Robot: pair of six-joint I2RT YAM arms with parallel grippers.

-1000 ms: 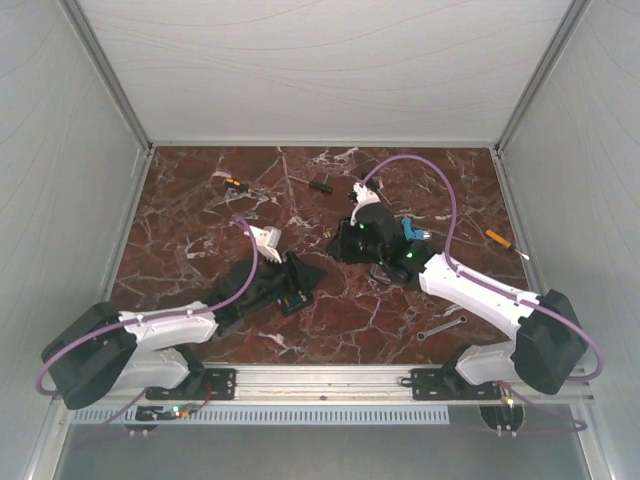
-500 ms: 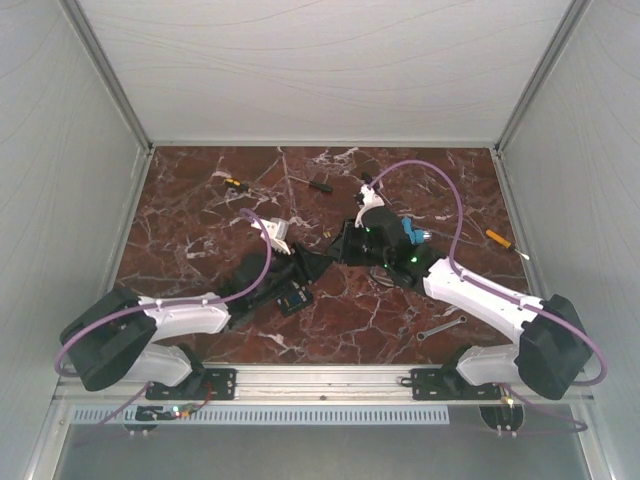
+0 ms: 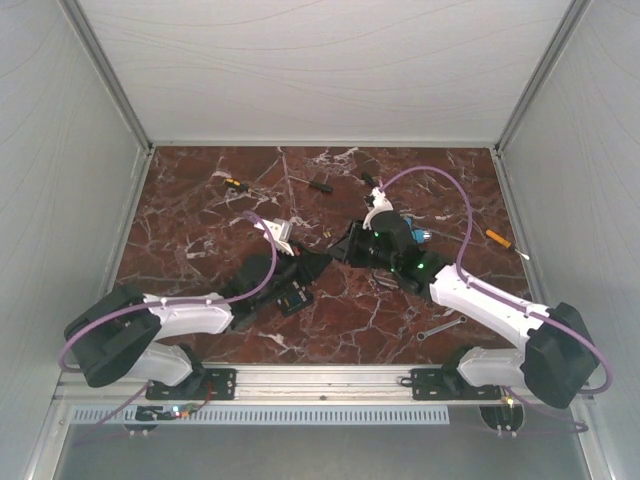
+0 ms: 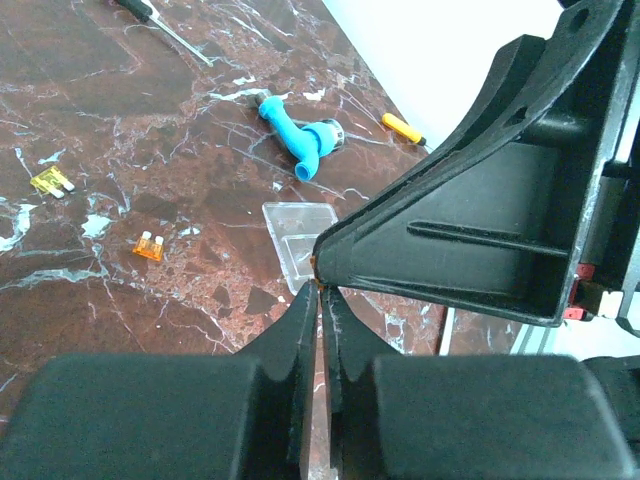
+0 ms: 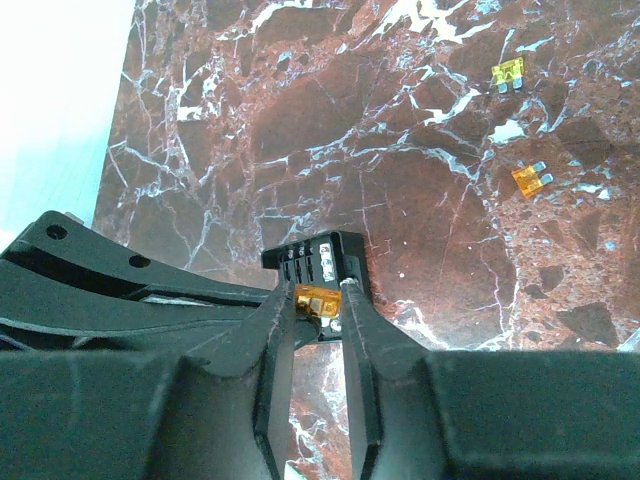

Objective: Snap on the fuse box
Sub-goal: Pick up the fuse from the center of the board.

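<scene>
Fuse box (image 5: 318, 262): one, black, lidless, on the tabletop (image 5: 400, 130), partly hidden behind both gripper tips. Clear lid (image 4: 300, 235): one, apart from the fuse box, its corner covered by the right gripper (image 5: 315, 297), which pinches one orange blade fuse (image 5: 310, 298) just above the fuse box. Left gripper (image 4: 320, 300): narrowed to a slit, nothing visible inside. Loose beyond the fuse box: one yellow fuse (image 5: 508, 72), one loose orange fuse (image 5: 527, 180). Blue plastic piece (image 4: 300, 140): one, farther off.

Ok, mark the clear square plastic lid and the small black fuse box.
Clear square plastic lid (image 4: 292, 240): left wrist view, flat middle.
Small black fuse box (image 5: 305, 256): right wrist view, top face.
</scene>
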